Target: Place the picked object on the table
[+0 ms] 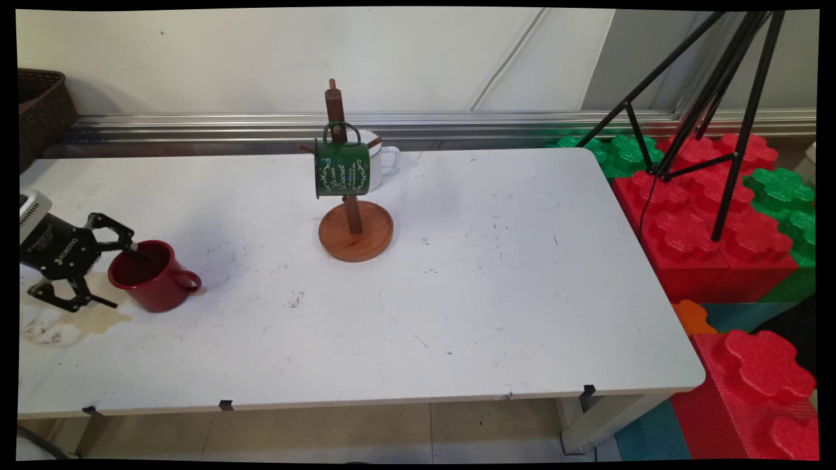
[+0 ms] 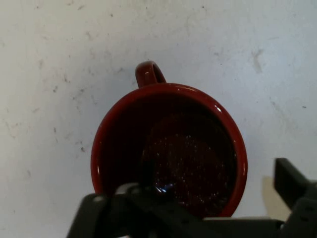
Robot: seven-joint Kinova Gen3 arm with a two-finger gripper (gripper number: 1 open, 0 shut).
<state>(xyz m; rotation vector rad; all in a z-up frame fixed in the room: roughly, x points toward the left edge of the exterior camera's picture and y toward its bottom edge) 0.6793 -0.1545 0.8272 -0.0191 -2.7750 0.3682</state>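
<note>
A red mug (image 1: 157, 287) sits near the table's left edge with its handle (image 1: 189, 281) pointing right and its mouth turned toward my gripper (image 1: 124, 276). The gripper comes in low from the left and is open. Its upper fingertip (image 1: 133, 248) reaches into the mug's mouth, while the lower one stays outside by the mug's base. In the hand view I look straight into the red mug (image 2: 168, 148). One finger (image 2: 131, 191) is inside it, the other (image 2: 292, 181) is outside the rim, and the gripper (image 2: 213, 186) straddles the wall.
A wooden mug tree (image 1: 356, 228) stands mid-table with a green mug (image 1: 342, 168) hung on it and a white mug (image 1: 382, 158) behind. A brownish stain (image 1: 98, 320) lies under the gripper. A wicker basket (image 1: 39, 111) sits far left. Big toy blocks (image 1: 712, 222) and a black tripod (image 1: 718, 98) stand off the right edge.
</note>
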